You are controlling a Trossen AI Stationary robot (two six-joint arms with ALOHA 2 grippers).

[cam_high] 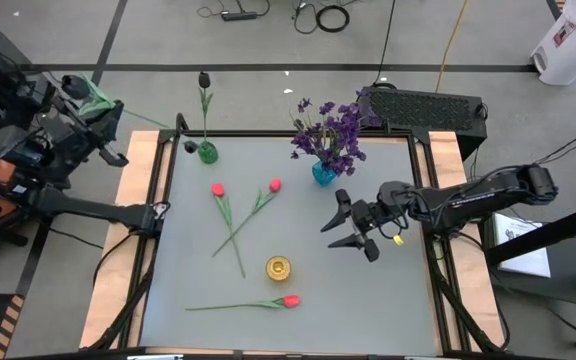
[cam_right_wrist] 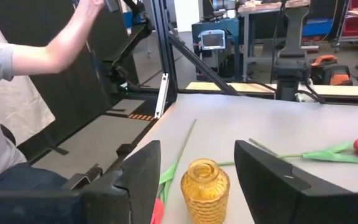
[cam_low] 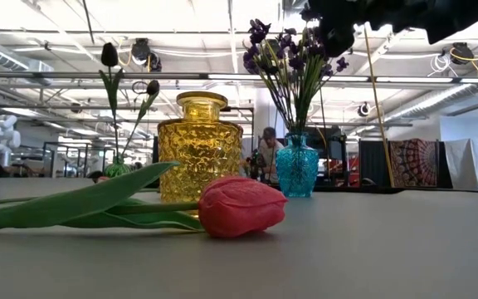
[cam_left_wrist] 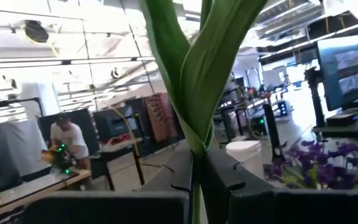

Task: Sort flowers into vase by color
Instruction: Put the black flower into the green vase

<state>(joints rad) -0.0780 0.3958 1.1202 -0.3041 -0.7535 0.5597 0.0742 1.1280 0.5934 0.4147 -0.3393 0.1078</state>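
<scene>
hovering over the right side of the grey worktop (cam_high: pixel 388 290), the right pincer (cam_high: pixel 351 226) has its fingers spread wide and holds nothing; in its wrist view the yellow jar (cam_right_wrist: pixel 204 190) sits between the two dark fingers, lower down. left pincer (cam_high: pixel 96 98) is off the worktop's far left corner, pinching a green stem with leaves (cam_left_wrist: pixel 197 81); the bloom of that flower cannot be seen in the left wrist view. yellow jar (cam_high: pixel 278 267) stands near the middle front of the worktop. three red tulips lie flat: one (cam_high: pixel 286 300) just in front of the jar, stem pointing left, and two more (cam_high: pixel 218 189) (cam_high: pixel 274 185) behind the jar with their stems crossing. purple flowers (cam_high: pixel 330 132) stand upright in a blue vase (cam_high: pixel 324 174) at the back right. a dark tulip (cam_high: pixel 204 80) stands in a green vase (cam_high: pixel 207 152) at the back left, with a second dark bud (cam_low: pixel 153 87) beside it in the low view. person with a raised arm (cam_right_wrist: pixel 48 50) shows beyond the worktop in the right wrist view.
</scene>
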